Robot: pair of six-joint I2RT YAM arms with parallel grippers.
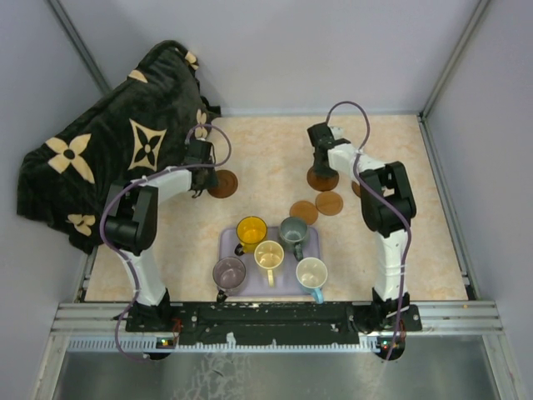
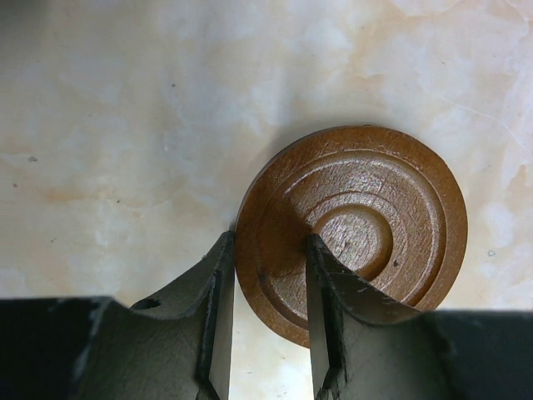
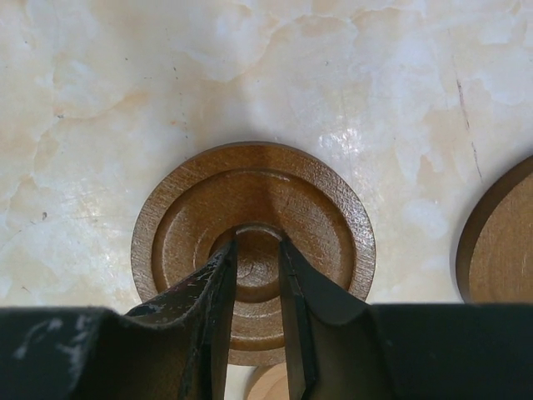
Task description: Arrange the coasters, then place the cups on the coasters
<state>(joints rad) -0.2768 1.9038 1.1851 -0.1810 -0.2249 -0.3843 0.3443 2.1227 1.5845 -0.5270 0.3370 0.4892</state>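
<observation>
Several brown coasters lie on the marble tabletop. One coaster [image 1: 222, 183] [image 2: 375, 208] is at the left. My left gripper [image 1: 200, 185] [image 2: 268, 240] pinches its rim, one finger at the outer edge and the other in its groove. My right gripper [image 1: 321, 171] [image 3: 256, 243] stands on a second coaster [image 1: 322, 179] [image 3: 250, 179], its tips narrowly apart in the centre recess and gripping nothing. Two more coasters [image 1: 330, 202] [image 1: 303, 212] lie nearer the tray. The yellow cup [image 1: 251, 229], dark grey-green cup [image 1: 293, 229], cream cup [image 1: 269, 254], mauve cup [image 1: 229, 272] and white cup [image 1: 311, 272] stand on the tray.
The lavender tray [image 1: 310, 247] sits at the near middle, between the arm bases. A dark cloth with cream flowers [image 1: 117, 150] is draped over the far left corner. Another coaster's edge [image 3: 500, 242] shows to the right of my right gripper. Walls enclose the table.
</observation>
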